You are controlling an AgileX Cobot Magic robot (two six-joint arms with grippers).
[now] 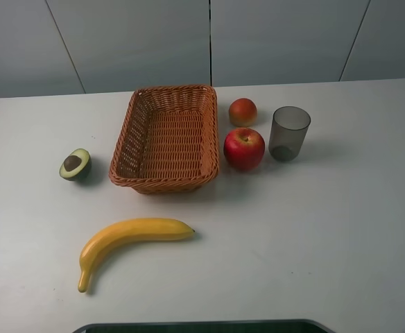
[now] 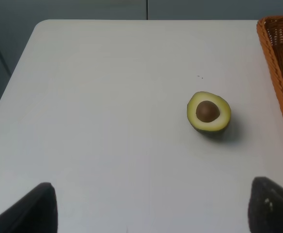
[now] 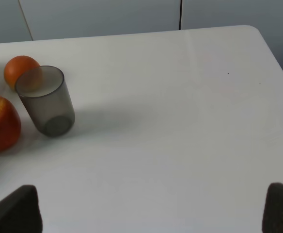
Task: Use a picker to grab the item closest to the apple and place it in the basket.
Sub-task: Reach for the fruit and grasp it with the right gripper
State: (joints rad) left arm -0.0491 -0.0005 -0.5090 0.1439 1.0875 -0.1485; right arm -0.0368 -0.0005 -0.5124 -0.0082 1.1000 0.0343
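Dark fingertips of left gripper (image 2: pixel 151 213) and right gripper (image 3: pixel 151 211) cut off at frame edges, spread wide apart; smoky-grey see-through plastic cup (image 1: pixel 289 133) upright on white table (image 1: pixel 313 229), just beside glossy red apple (image 1: pixel 244 148), outside brown woven wicker basket (image 1: pixel 166 137).

Your left gripper (image 2: pixel 153 211) is hanging with its dark fingers (image 2: pixel 35 211) spread wide, one on each side of the tool's centreline. Your right gripper (image 3: pixel 149 208) is gaping just as wide. Only its fingertips (image 3: pixel 279 208) are showing, so it is probably tilting downward.
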